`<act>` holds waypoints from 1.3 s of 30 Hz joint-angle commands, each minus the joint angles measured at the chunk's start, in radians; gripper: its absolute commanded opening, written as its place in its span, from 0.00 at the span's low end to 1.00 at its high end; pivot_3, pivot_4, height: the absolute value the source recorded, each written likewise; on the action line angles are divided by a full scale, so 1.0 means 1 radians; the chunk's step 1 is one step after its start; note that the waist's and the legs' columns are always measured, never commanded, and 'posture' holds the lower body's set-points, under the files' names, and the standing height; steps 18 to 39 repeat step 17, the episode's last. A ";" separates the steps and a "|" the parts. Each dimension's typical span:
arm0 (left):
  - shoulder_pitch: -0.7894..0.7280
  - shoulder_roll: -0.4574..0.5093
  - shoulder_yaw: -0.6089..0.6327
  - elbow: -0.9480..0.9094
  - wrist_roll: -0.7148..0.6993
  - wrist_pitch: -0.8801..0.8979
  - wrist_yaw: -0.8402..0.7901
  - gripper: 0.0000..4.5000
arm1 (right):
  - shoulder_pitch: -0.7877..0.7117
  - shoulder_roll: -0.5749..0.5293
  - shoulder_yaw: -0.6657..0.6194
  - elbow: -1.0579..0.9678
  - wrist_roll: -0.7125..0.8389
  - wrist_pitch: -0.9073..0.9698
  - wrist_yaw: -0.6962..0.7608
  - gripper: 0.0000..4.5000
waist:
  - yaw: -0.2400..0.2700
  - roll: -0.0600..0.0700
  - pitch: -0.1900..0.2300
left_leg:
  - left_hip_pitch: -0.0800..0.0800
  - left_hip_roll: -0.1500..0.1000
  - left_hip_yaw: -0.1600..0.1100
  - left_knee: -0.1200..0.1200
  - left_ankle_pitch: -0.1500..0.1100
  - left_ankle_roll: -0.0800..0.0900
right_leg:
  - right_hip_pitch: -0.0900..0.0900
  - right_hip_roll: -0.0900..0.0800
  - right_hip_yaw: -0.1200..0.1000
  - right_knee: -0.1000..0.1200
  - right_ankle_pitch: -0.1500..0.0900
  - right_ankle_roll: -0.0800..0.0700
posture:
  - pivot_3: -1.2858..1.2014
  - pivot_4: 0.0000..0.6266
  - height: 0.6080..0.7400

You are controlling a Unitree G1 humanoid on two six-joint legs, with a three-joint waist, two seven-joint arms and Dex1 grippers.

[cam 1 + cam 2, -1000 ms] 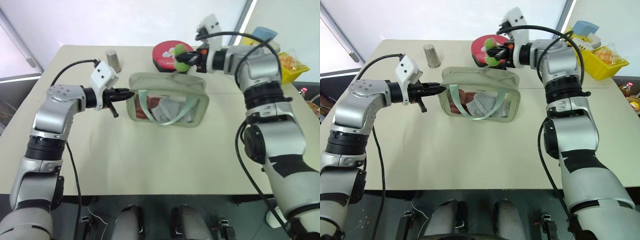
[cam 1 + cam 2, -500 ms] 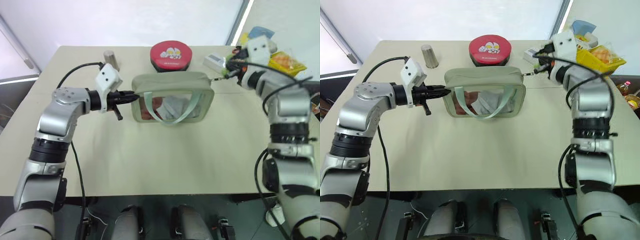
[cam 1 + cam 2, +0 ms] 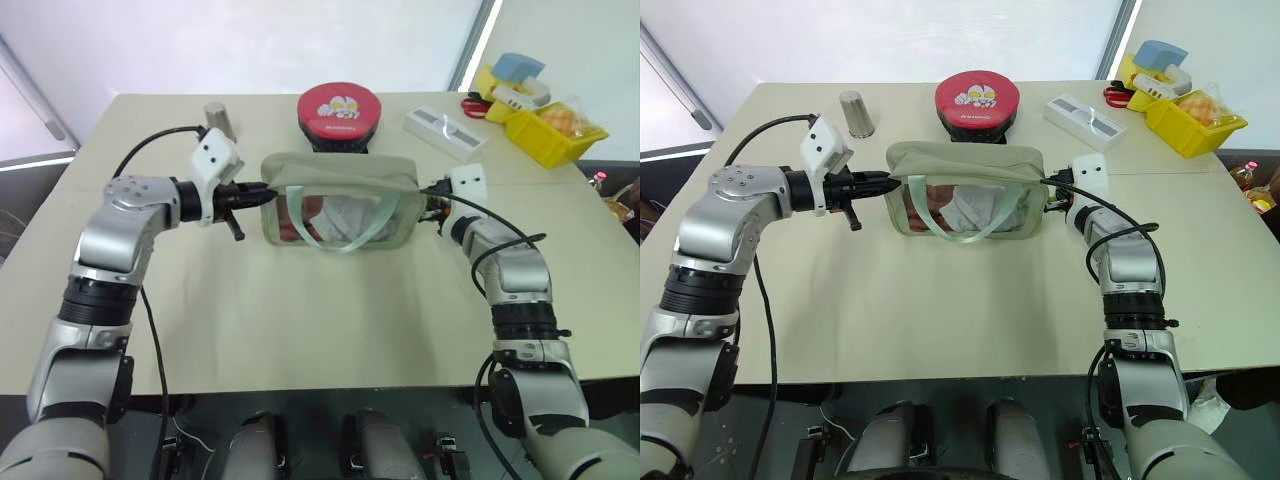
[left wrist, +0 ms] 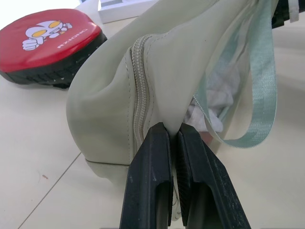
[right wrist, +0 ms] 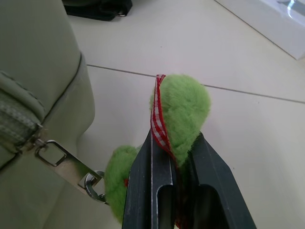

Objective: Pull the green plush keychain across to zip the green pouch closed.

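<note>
The green pouch (image 3: 340, 205) stands mid-table, red and white contents showing through its clear side. My left gripper (image 4: 172, 136) is shut on the fabric at the pouch's left end, beside the zipper track (image 4: 141, 90), whose teeth lie together. At the pouch's right end, just above the table, my right gripper (image 5: 174, 143) is shut on the green plush keychain (image 5: 183, 112), a fuzzy lime charm with a red checked ribbon. A metal zipper pull (image 5: 62, 162) links the charm to the pouch's right corner.
Behind the pouch lies a round red case (image 3: 338, 108). A metal cup (image 3: 217, 118) stands at the back left, a white box (image 3: 445, 130) at the back right. A yellow bin (image 3: 555, 125) of items sits at the far right edge.
My right gripper swept the keychain from above the red case rightward and down to the pouch's right end. The pouch's gaping top drew shut. My left gripper kept its hold, unmoved.
</note>
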 commanded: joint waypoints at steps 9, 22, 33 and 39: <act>0.001 0.135 0.167 -0.087 -0.166 0.213 -0.047 0.99 | -0.190 -0.354 0.001 -0.141 0.253 0.188 0.527 1.00 | -0.008 0.001 0.001 | -0.003 0.001 -0.002 -0.001 0.000 0.000 | -0.002 0.000 0.000 -0.001 0.000 0.000 | 0.52 0.24 1.00; 0.080 0.292 0.267 -0.160 -0.243 0.289 -0.078 0.99 | -0.105 -0.566 0.042 -0.342 0.393 0.271 0.804 1.00 | -0.008 0.000 0.001 | -0.002 0.001 -0.002 -0.001 0.000 0.001 | -0.001 -0.001 0.000 -0.003 0.000 0.000 | 0.52 0.24 1.00; 0.080 0.292 0.267 -0.160 -0.243 0.289 -0.078 0.99 | -0.105 -0.566 0.042 -0.342 0.393 0.271 0.804 1.00 | -0.008 0.000 0.001 | -0.002 0.001 -0.002 -0.001 0.000 0.001 | -0.001 -0.001 0.000 -0.003 0.000 0.000 | 0.52 0.24 1.00; 0.080 0.292 0.267 -0.160 -0.243 0.289 -0.078 0.99 | -0.105 -0.566 0.042 -0.342 0.393 0.271 0.804 1.00 | -0.008 0.000 0.001 | -0.002 0.001 -0.002 -0.001 0.000 0.001 | -0.001 -0.001 0.000 -0.003 0.000 0.000 | 0.52 0.24 1.00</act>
